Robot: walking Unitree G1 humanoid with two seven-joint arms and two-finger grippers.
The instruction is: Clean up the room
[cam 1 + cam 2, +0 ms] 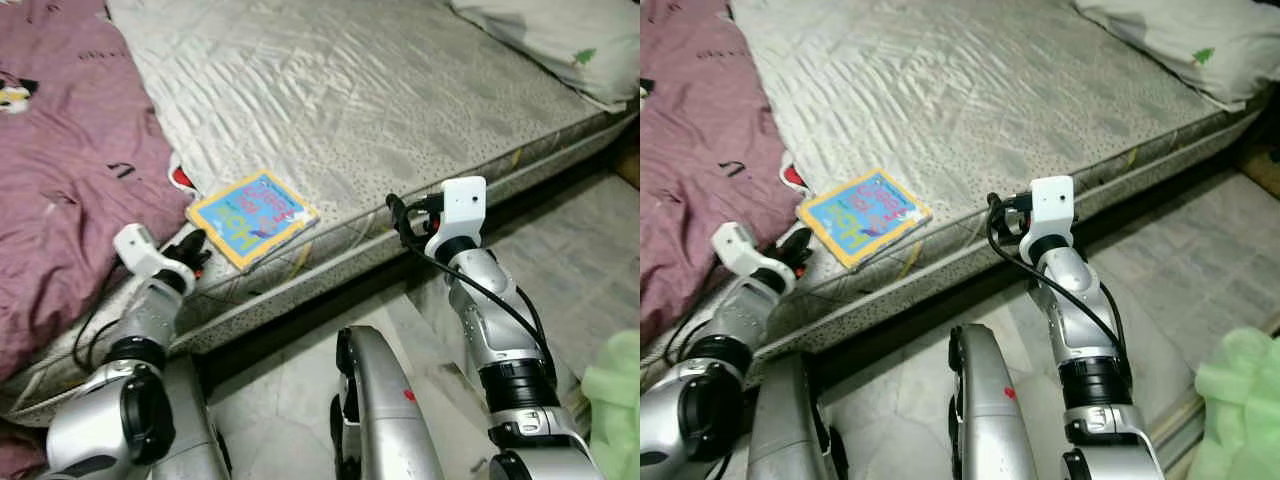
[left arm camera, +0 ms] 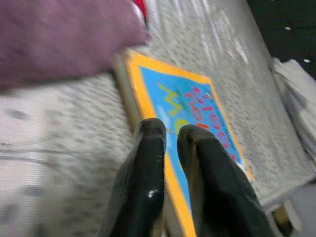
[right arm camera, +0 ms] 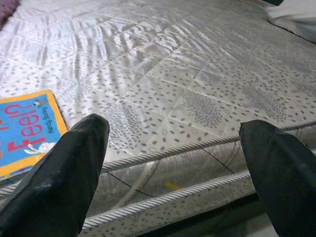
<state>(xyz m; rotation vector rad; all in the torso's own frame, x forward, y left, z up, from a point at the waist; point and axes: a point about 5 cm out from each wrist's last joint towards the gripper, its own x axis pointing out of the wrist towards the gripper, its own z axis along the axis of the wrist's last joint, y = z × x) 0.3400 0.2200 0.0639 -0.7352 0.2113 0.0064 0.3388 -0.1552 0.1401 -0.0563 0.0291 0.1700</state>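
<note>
1. Broadly, the bed (image 1: 400,90) takes up the upper part of the head views, its bare mattress running from upper left to the right edge, with a purple blanket (image 1: 60,170) heaped at the left and a pillow (image 1: 560,35) at upper right.
2. Nothing grips the book (image 1: 252,218); it lies flat near the mattress edge, left of centre, just beside the blanket. A clumsy approach could shove it under the blanket or tip it over the edge to the floor.
3. At lower left, the left hand (image 2: 170,136) has its fingers nearly together and empty, tips at the book's near border. Closed this narrowly, they seem likelier to push the flat cover than to catch an edge.
4. Right of centre, the right hand (image 3: 173,133) hovers at the mattress edge, fingers spread wide, holding nothing, well apart from the book. Reaching across, it might crowd the left arm.
5. Its cable (image 1: 470,280) loops loosely along the forearm and could snag.
</note>
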